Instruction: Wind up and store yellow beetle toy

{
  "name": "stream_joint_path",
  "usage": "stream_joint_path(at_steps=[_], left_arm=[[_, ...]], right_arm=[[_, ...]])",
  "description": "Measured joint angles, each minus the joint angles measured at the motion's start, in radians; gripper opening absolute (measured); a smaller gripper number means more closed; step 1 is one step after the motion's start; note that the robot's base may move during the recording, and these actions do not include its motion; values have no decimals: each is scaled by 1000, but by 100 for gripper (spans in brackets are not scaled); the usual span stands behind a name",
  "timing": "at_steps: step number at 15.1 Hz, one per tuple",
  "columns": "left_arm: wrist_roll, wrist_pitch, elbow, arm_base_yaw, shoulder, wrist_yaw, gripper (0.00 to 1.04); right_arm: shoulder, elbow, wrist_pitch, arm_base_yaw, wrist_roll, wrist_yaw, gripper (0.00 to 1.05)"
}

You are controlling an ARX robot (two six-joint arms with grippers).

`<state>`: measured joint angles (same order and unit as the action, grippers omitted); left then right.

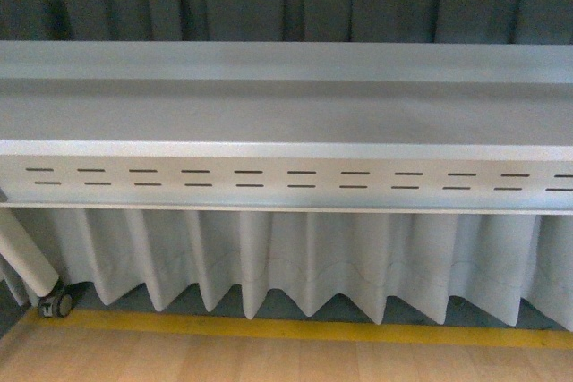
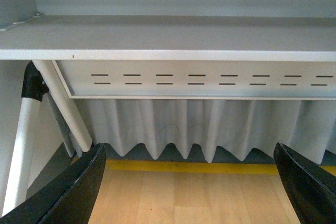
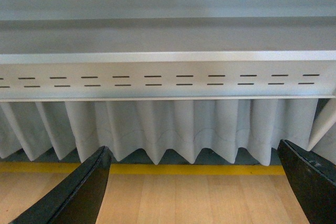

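Note:
The yellow beetle toy is out of view in all three views. My left gripper (image 2: 189,192) is open and empty, its black fingers (image 2: 68,192) spread wide above a wooden floor. My right gripper (image 3: 194,195) is open and empty too, its black fingers (image 3: 310,182) wide apart above the same floor. Neither arm shows in the front view.
A grey table (image 1: 286,114) with a slotted front panel stands ahead, a white pleated cloth (image 1: 295,257) hanging under it. A yellow line (image 1: 295,328) marks the wooden floor. A white leg with a caster (image 1: 55,303) is at the left; white legs (image 2: 63,108) show in the left wrist view.

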<state>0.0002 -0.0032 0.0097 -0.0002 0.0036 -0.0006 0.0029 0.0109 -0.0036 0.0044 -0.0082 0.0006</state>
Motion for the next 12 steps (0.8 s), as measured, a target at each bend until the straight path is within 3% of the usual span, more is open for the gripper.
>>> stream_joint_path(at_steps=[12], left_arm=[[0, 0, 0, 0, 0, 0, 98]], right_arm=[[0, 0, 0, 0, 0, 0, 98]])
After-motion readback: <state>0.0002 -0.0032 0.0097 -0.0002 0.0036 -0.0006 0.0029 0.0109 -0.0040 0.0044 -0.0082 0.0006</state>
